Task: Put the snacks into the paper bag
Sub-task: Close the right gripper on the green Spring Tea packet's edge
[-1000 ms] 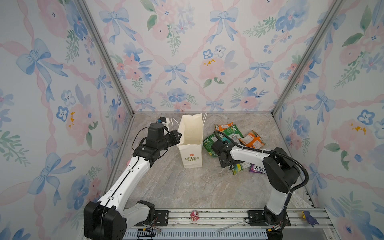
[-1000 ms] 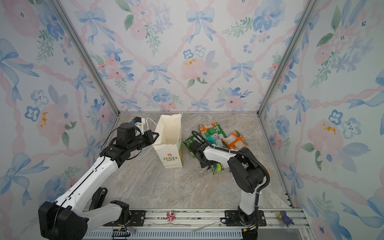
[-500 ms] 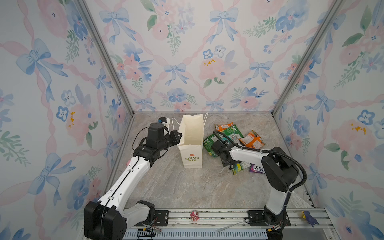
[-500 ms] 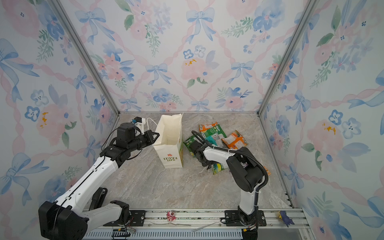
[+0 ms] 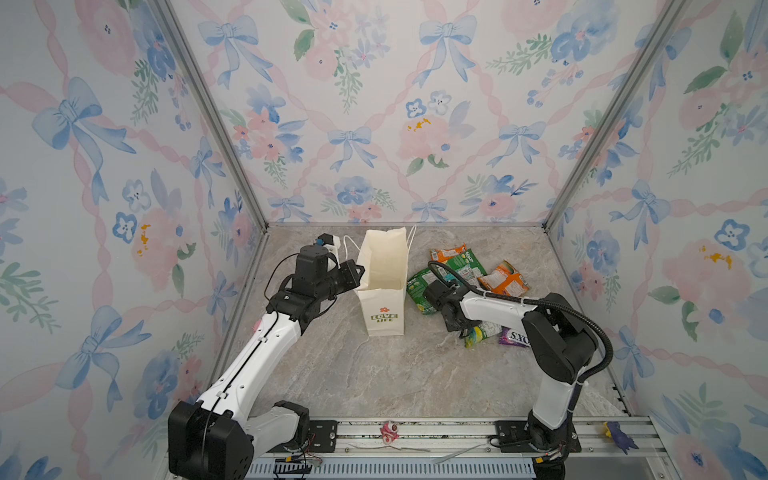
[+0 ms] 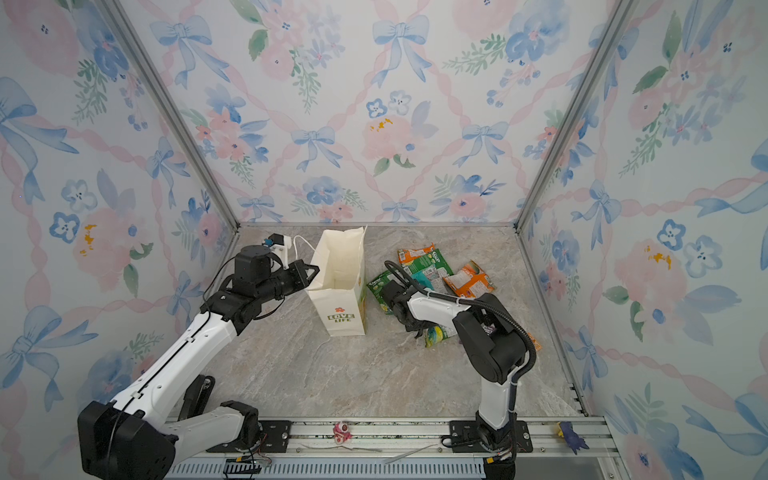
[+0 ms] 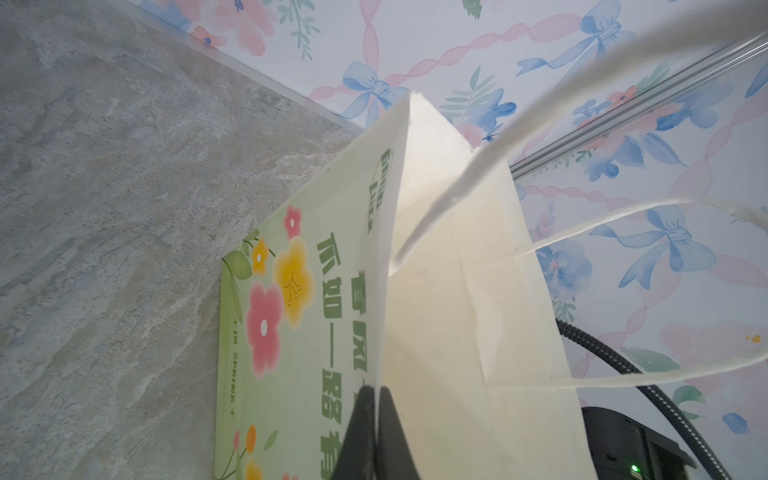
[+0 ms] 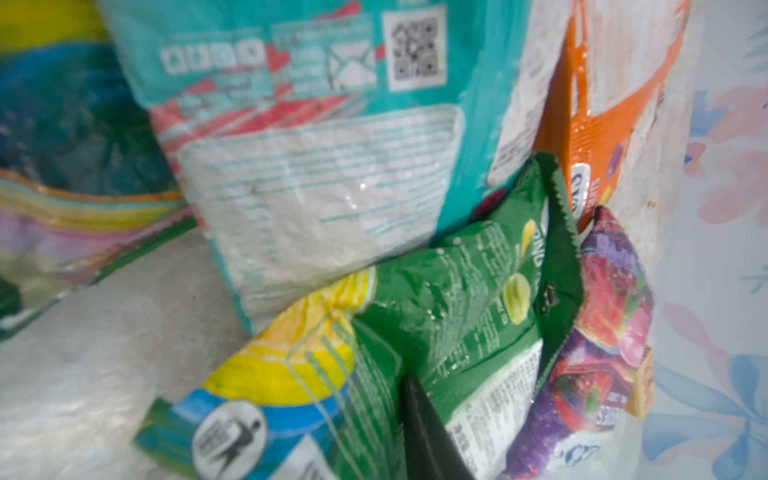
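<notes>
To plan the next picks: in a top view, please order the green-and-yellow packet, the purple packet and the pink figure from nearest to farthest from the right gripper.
From the right gripper:
1. green-and-yellow packet, at its fingertips.
2. purple packet, just beyond that packet, further right.
3. pink figure, on the front rail, clearly farthest.

Cream paper bag [image 5: 382,266], green and orange snacks [image 5: 462,266], floral wallpaper [image 5: 374,104]

The fingers [image 7: 360,436] pinch the paper bag [image 7: 457,316] at its rim.
</notes>
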